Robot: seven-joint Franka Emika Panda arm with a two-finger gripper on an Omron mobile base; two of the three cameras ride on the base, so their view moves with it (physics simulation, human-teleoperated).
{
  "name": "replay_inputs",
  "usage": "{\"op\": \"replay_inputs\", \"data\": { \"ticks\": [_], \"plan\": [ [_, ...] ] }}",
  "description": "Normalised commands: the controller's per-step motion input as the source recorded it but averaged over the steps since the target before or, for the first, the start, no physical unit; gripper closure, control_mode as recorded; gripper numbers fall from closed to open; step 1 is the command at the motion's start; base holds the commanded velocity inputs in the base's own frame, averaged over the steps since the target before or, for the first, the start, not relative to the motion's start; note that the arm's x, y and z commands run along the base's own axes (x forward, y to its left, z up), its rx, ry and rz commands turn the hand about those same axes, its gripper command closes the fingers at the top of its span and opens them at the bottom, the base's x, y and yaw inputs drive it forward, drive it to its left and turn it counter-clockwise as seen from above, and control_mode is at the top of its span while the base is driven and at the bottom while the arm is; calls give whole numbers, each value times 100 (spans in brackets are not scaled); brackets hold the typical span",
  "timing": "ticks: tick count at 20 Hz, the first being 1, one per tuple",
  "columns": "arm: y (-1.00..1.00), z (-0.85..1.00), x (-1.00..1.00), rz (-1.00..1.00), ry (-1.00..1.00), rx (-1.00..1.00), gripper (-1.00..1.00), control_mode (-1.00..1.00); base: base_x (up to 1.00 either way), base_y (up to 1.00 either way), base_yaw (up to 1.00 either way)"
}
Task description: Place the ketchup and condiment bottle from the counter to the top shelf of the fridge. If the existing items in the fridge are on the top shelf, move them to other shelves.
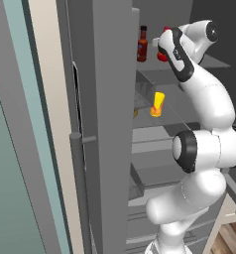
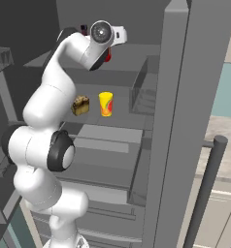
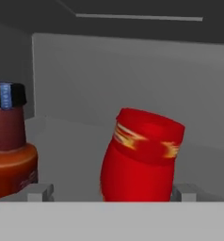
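Two bottles are counted: one squat bright-red plastic ketchup bottle (image 3: 142,157) and one slim dark red-brown condiment bottle (image 1: 142,44). One yellow tapered cup (image 2: 106,104) and one small brown blocky lump (image 2: 80,105) are counted.

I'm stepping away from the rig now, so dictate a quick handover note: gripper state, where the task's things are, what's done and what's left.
Gripper: open, holding nothing, fingertips either side of the ketchup.
Ketchup: on the top shelf of the fridge, tilted, not upright.
Condiment bottle: upright on the same shelf, beside the ketchup.
Existing items: the yellow cup and the brown lump sit on the shelf below.
Done: both bottles placed up top.
Left: probably just back the arm out; check that the ketchup settles.
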Motion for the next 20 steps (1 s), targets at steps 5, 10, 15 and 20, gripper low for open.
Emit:
{"op": "replay_inputs", "data": {
  "ticks": [5,10,15,20],
  "plan": [
    [0,-1,0,0,-4,0,-100,-100,0,0,0],
    [0,-1,0,0,-5,0,-100,-100,0,0,0],
    [0,0,-4,0,-1,0,-100,-100,0,0,0],
    [0,0,-56,0,-3,0,-100,-100,0,0,0]
  ]
}}
